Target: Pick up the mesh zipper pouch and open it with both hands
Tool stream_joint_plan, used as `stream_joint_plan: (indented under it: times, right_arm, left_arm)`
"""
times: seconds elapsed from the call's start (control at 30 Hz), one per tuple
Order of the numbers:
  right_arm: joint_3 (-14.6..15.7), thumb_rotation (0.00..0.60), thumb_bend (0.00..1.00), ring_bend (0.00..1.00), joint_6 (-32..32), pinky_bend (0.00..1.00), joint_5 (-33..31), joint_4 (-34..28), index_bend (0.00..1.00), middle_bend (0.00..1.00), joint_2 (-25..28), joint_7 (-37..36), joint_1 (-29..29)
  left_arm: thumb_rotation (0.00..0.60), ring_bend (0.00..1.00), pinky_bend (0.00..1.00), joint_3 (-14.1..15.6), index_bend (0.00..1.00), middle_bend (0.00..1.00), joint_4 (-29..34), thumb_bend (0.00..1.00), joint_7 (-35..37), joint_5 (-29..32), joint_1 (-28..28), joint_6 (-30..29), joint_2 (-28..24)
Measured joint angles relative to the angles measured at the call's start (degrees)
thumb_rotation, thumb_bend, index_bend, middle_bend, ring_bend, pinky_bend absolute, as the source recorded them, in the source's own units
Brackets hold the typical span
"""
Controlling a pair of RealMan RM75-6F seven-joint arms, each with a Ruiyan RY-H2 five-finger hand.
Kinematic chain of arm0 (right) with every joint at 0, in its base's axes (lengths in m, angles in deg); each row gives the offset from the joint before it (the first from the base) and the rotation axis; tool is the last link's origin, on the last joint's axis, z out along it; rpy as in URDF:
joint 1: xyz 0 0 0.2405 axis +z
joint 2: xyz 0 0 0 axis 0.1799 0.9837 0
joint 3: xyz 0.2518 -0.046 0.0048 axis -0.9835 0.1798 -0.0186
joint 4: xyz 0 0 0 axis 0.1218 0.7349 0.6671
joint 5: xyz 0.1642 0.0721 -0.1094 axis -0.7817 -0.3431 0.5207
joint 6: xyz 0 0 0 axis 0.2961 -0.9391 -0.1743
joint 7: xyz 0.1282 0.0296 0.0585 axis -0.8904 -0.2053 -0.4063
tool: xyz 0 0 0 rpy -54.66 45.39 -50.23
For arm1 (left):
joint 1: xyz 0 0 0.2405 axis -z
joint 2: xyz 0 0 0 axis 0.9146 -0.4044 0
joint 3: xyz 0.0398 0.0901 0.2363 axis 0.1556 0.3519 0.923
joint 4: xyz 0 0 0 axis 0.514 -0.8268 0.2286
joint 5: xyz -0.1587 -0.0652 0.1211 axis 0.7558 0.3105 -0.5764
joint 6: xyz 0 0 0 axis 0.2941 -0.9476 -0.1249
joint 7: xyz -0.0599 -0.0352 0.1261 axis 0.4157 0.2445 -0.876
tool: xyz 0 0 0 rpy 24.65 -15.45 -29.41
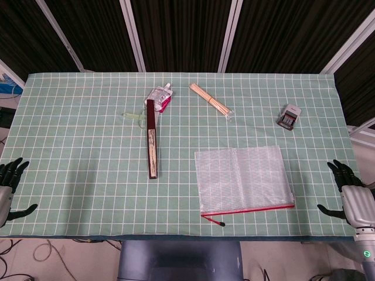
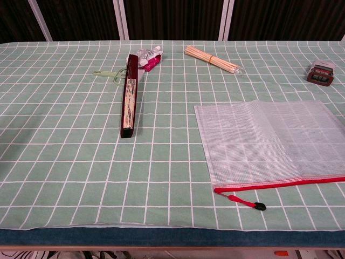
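Note:
The mesh zipper pouch (image 1: 243, 179) (image 2: 269, 143) lies flat on the green checked cloth, right of centre near the front edge. Its red zipper runs along the near side, with a red cord and black pull (image 2: 260, 206) at the left end. My left hand (image 1: 8, 181) hangs off the table's front left corner, fingers spread and holding nothing. My right hand (image 1: 350, 188) sits off the front right corner, fingers also spread and empty, a short way right of the pouch. Neither hand shows in the chest view.
A closed folding fan (image 1: 152, 138) (image 2: 129, 96) lies left of the pouch. Behind it are a small spouted packet (image 1: 160, 97), a green clip (image 1: 135, 117) and a bundle of wooden sticks (image 1: 210, 102). A small stamp-like block (image 1: 288, 116) sits at the back right.

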Motion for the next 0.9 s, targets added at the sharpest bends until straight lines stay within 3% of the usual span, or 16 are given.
stream_joint_plan:
  times: [0.7,0.8,0.9]
  right_arm:
    - [-0.3,0.600,0.09,0.00,-0.9,0.21,1.3,-0.5,0.00,0.00,0.0,-0.8,0.2]
    - [-0.5,0.600,0.09,0.08,-1.5,0.25,2.7,-0.8,0.00,0.06,0.0,-1.7,0.7]
    - [-1.0,0.600,0.10,0.32,-2.1,0.44,4.7,-1.3,0.01,0.30,-0.1,-2.9,1.7]
  left_arm:
    - [0.600,0.00,0.00,-0.1,0.00,0.00,0.1,0.10,0.1,0.1,0.2,0.2,0.2]
    - [0.600,0.00,0.00,-0.1,0.00,0.00,0.2,0.10,0.3,0.4,0.2,0.4,0.2]
    - [0.600,0.00,0.00,-0.2,0.00,0.00,0.3,0.10,0.5,0.7,0.2,0.7,0.1]
